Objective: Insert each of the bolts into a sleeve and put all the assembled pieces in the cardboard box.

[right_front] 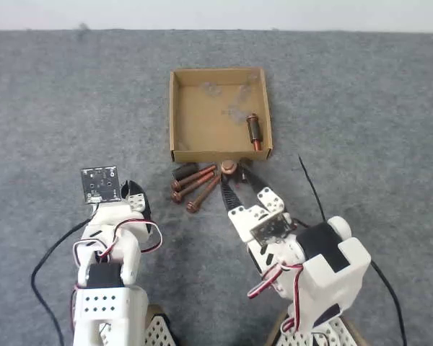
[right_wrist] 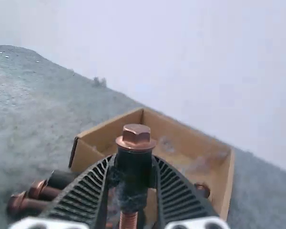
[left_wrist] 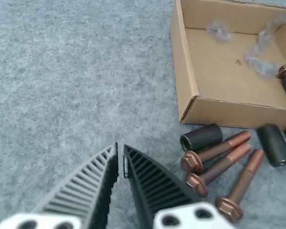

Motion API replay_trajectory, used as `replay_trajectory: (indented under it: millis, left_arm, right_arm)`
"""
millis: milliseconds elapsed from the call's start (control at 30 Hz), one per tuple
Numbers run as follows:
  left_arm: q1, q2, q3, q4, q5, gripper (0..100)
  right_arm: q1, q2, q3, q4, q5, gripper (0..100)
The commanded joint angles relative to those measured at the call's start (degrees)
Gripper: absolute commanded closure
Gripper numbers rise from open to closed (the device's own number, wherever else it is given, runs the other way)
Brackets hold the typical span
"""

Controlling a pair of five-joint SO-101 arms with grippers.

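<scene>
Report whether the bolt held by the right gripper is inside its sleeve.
Inside. The bolt has its head atop the black sleeve, and its shank pokes out below. The right gripper clamps the sleeve.

The surface (right_front: 361,108) is grey cloth, felt-like and rough. The box (right_front: 175,115) is plain brown cardboard, matt, with wisps of grey fluff inside. The bolts (left_wrist: 214,152) are copper-toned metal with a dull sheen. The sleeve (right_wrist: 132,167) in the right pincer (right_front: 233,175) looks matt black. The right pincer and the left pincer (left_wrist: 120,157) have black ribbed plastic fingers on white plastic mounts.
</scene>
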Motion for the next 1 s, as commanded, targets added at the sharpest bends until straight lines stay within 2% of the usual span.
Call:
replay_trajectory:
  millis: [0,167,300,567,967]
  left_arm:
    - [0.18,-1.58,-0.66,0.35,-0.79,99]
    - [0.18,-1.58,-0.66,0.35,-0.79,99]
    - [0.18,-1.58,-0.66,0.35,-0.79,99]
    - [0.18,-1.58,-0.66,0.35,-0.79,99]
    - [0.18,-1.58,-0.66,0.18,-0.79,99]
  right_arm:
    - [1.19,-2.77,-5.27,-1.54,3.69,99.1]
    - [2.77,-2.77,-10.64,-1.54,8.18,99.1]
    - [5.58,-2.95,-16.09,0.4,8.62,99.1]
    - [10.33,-2.95,-30.68,18.33,8.53,99.1]
    - [10.42,-2.51,-46.15,47.43,8.26,99.1]
